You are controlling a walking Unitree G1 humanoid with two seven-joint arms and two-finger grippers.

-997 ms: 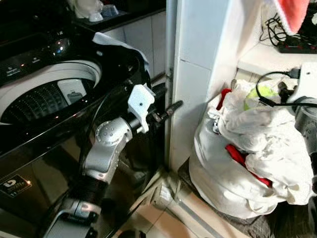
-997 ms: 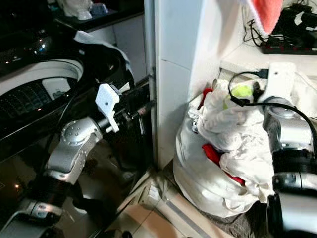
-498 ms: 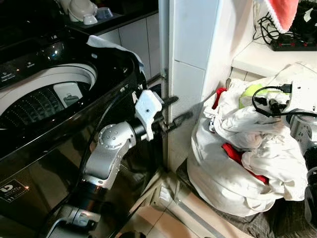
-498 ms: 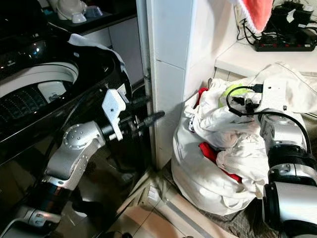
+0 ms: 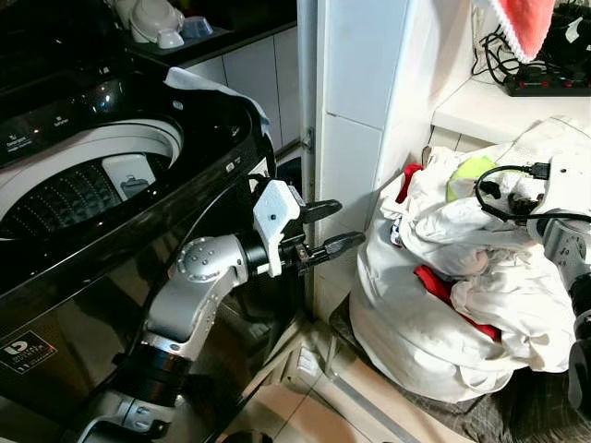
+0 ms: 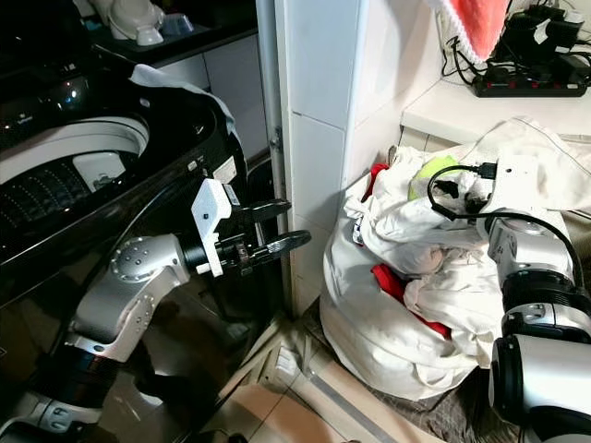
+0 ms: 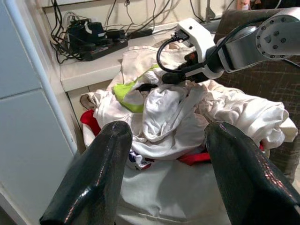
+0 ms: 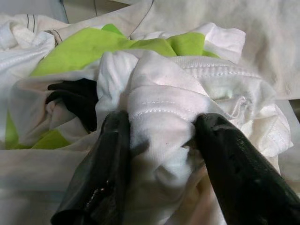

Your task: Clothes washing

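Laundry heap (image 5: 443, 305) piled in a large white cloth bag just right of the white tiled pillar (image 5: 360, 120), with the open top-loading washing machine (image 5: 92, 185) on the pillar's other side. Right gripper (image 8: 159, 140) sunk into the top of the heap, fingers closing around a bunched fold of white garment (image 8: 159, 117) beside a lime-green piece (image 8: 93, 51); fold between the pads, though whether fully pinched cannot be told. Left gripper (image 5: 319, 231) held in the air between machine and heap, near the pillar's foot, fingers spread and empty. Best to squeeze firmly on the thick seam, lift straight up and slowly so that only one garment peels off, then clear the pillar's corner before swinging toward the drum. Worth watching the black cable near the wrist for snagging. Depth of the grip, extent of the garment under the heap, and drum contents all hidden from sight.
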